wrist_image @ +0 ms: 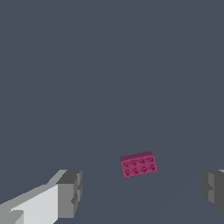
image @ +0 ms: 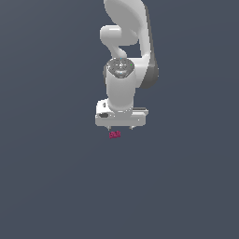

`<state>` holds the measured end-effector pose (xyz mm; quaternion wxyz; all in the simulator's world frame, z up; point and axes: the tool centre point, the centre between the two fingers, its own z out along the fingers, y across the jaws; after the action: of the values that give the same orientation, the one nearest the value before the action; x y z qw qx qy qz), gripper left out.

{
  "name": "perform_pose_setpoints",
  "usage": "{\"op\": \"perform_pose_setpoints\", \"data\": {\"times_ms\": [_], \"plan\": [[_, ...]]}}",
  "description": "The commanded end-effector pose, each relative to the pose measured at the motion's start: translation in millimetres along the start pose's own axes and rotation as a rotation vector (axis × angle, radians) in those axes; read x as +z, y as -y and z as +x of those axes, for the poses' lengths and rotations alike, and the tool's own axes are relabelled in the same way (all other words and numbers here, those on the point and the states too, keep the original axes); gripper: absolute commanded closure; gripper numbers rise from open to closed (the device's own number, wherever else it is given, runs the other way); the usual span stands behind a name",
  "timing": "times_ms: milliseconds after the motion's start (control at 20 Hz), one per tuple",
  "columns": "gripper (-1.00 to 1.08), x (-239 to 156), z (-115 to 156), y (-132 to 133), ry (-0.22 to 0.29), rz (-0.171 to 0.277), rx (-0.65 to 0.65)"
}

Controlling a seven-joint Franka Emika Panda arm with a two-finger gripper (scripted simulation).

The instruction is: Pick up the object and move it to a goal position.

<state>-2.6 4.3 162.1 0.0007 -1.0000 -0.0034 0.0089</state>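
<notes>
The object is a tiny magenta-pink studded block (image: 115,135) on the dark grey floor, just below the white gripper (image: 120,127) in the exterior view. The gripper points down, and only its short fingertips show under the hand. In the wrist view the block (wrist_image: 138,164) lies flat, studs up, between the two grey fingertips (wrist_image: 70,193), nearer the far side and apart from both. My gripper (wrist_image: 141,190) is open and empty, its jaws wide apart above the block.
The white arm (image: 125,56) rises behind the gripper in the exterior view. The floor (image: 56,177) is a plain dark grey surface with no other objects in view.
</notes>
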Motion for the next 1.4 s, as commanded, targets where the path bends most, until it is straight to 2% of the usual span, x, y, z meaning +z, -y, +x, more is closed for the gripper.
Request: {"op": "perform_pose_setpoints", "data": {"times_ms": [0, 500, 900, 1350], "plan": [[-0.92, 0, 0, 0, 0.0, 0.0, 0.0], [-0.92, -16, 10, -36, -0.034, -0.015, 0.074], [-0.92, -14, 9, -34, -0.032, -0.013, 0.088], [-0.92, -2, 4, -31, -0.029, -0.004, 0.202]]}}
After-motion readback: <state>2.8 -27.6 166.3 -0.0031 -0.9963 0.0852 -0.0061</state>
